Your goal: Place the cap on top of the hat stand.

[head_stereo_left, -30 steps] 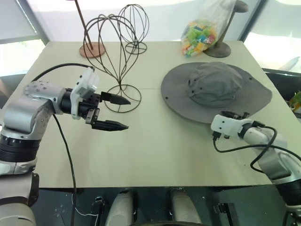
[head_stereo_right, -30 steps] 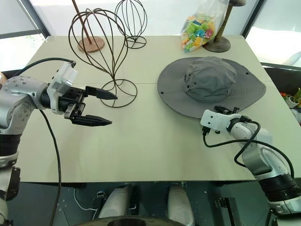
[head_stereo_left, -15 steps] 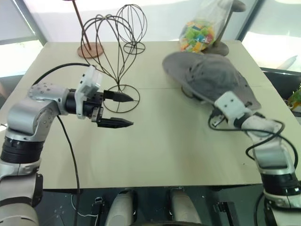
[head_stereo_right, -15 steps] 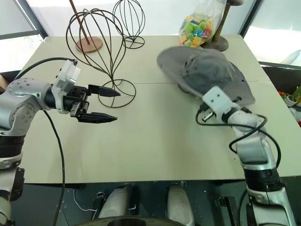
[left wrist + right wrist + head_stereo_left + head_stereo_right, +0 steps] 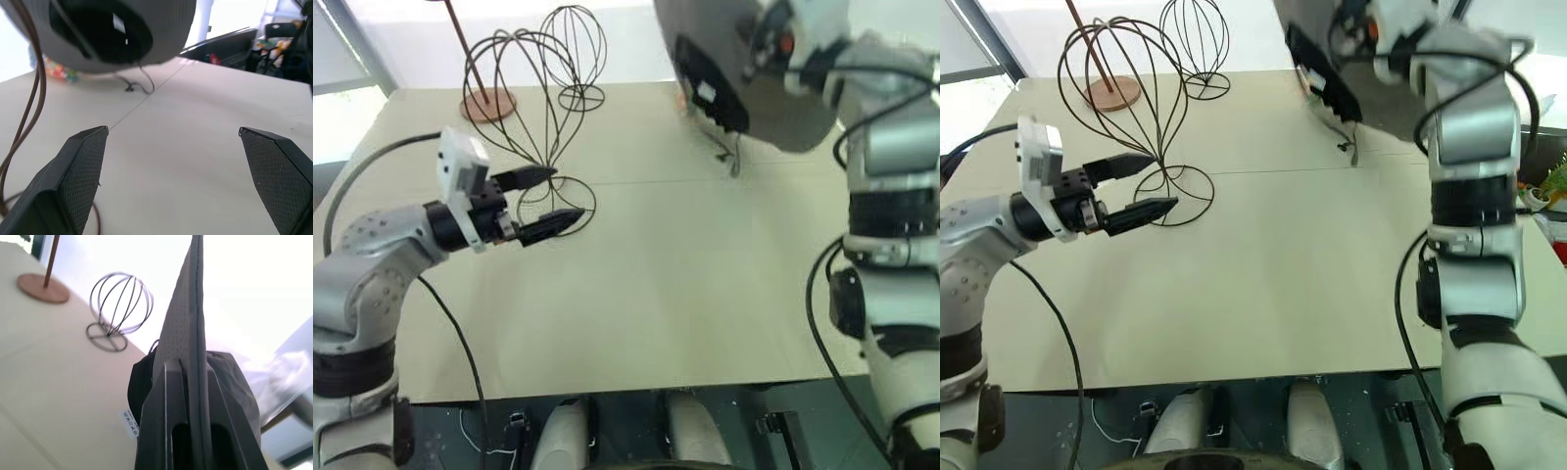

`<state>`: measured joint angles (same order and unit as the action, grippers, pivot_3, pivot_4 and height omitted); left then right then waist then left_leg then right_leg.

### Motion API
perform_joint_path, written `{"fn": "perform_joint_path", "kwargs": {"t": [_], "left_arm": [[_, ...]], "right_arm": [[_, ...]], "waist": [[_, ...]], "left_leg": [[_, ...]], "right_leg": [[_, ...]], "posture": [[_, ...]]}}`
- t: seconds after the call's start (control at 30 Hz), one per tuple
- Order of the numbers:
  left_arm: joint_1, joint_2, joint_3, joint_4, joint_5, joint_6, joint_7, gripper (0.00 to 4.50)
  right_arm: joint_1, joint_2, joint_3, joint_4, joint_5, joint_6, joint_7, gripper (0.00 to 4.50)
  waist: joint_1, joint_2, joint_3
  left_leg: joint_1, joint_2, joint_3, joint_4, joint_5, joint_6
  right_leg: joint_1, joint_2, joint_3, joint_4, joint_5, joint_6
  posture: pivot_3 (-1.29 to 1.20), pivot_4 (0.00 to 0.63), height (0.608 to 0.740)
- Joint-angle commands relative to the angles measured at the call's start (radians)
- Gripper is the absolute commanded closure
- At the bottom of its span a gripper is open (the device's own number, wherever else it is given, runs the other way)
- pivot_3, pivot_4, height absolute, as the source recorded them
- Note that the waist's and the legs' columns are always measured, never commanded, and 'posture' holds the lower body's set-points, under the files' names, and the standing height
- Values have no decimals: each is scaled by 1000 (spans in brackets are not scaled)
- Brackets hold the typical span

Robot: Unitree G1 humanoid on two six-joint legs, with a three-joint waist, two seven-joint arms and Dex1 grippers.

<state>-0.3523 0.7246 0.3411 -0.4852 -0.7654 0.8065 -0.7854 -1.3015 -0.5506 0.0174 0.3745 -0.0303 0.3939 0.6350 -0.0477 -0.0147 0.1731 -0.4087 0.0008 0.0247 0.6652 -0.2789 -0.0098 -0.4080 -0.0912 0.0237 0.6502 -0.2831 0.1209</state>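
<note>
Bright window light falls across the pale beige table (image 5: 685,294), which a second ago bore the large grey fabric sun hat with its wide floppy brim, lying flat on the right side. That cap (image 5: 744,83) is now off the surface altogether, hanging high over the table's far right part with its dark hollow underside and a white label turned toward the camera, a chin cord dangling below. The right gripper (image 5: 188,367) is clamped tight on the brim, whose edge runs up between its two black fingers in the right wrist view.

The tall dark thin-wire hat stand (image 5: 519,98), tulip-shaped on a narrow stem with a round base ring, stands upright on the left half of the table, well apart from the cap. The left gripper (image 5: 548,196) has edged closer to that base ring and hovers beside it with its fingers spread, holding nothing (perhaps ready to steady the frame).

So the pick-up looks done; carrying the cap across and lowering it over the wire head remains.
</note>
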Motion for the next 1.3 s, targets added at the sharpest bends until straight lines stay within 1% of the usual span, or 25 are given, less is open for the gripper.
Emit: {"fn": "perform_joint_path", "kwargs": {"t": [0.03,0.23,0.3,0.37,0.43,0.57,0.63,0.7,0.8,0.93,1.03,1.2,1.3], "left_arm": [[73,41,171,-99,-50,28,81,0],[264,44,404,-202,-124,60,192,0],[338,44,500,-226,-189,76,201,0],[419,42,628,-229,-268,88,200,0],[475,46,713,-219,-333,88,214,0],[560,62,860,-184,-490,81,246,0],[607,72,911,-187,-527,74,249,0],[676,82,955,-178,-511,69,214,0],[738,96,964,-168,-493,48,188,0],[753,116,950,-155,-496,21,182,0],[752,131,935,-140,-491,6,173,0],[739,150,897,-118,-479,-9,160,0],[725,166,872,-98,-467,-19,146,0]], "right_arm": [[-114,45,31,158,-24,-168,-14,4461],[-286,138,52,363,-23,-368,-3,4461],[-334,168,54,418,-23,-424,-5,4461],[-377,206,64,463,-28,-494,-7,4461],[-400,233,69,490,-25,-546,4,4461],[-381,270,111,463,-48,-684,57,4461],[-345,268,151,429,-85,-770,69,4461],[-255,262,194,329,-81,-870,133,4461],[-159,238,226,228,-92,-944,173,4461],[-50,192,249,135,-96,-1003,212,4461],[22,168,256,78,-108,-1009,211,4461],[114,142,270,4,-224,-1098,123,4461],[145,144,266,-17,-326,-1140,11,4461]], "waist": [[-1,0,0],[0,0,0],[0,0,0],[-1,0,0],[-5,0,0],[-6,0,0],[-5,-1,0],[-7,-2,-1],[-9,-2,-1],[-8,-2,-1],[-12,-2,-1],[-19,-2,-1],[-21,-2,-1]], "left_leg": [[0,0,0,0,2,-3],[0,-1,2,0,2,-4],[0,-1,2,0,2,-5],[-1,-1,2,-1,2,-5],[-1,-1,1,-1,2,-5],[-1,-1,1,-1,2,-5],[-1,-2,0,-1,2,-5],[-1,-2,0,-1,2,-5],[-1,-2,0,-2,2,-5],[-1,-3,0,-2,2,-5],[0,-3,0,-2,2,-5],[0,-2,-1,-2,2,-5],[0,-2,0,-2,3,-7]], "right_leg": [[0,0,0,0,0,0],[-1,-3,1,0,0,0],[-1,-3,0,0,0,0],[-1,-4,0,0,0,0],[-1,-4,0,-1,0,-1],[-1,-6,-1,-1,0,-1],[-1,-7,-1,-1,0,-2],[0,-8,-2,-1,1,-2],[0,-7,-2,-1,1,-2],[0,-7,-3,0,1,-2],[0,-7,-3,-1,0,-2],[0,-6,-2,0,0,-3],[0,-6,-2,0,0,-3]], "posture": [[0,150,739],[0,150,739],[0,150,739],[0,150,739],[0,150,739],[0,150,739],[0,150,739],[0,150,739],[0,150,739],[0,150,739],[0,150,739],[0,150,739],[0,150,739]]}}
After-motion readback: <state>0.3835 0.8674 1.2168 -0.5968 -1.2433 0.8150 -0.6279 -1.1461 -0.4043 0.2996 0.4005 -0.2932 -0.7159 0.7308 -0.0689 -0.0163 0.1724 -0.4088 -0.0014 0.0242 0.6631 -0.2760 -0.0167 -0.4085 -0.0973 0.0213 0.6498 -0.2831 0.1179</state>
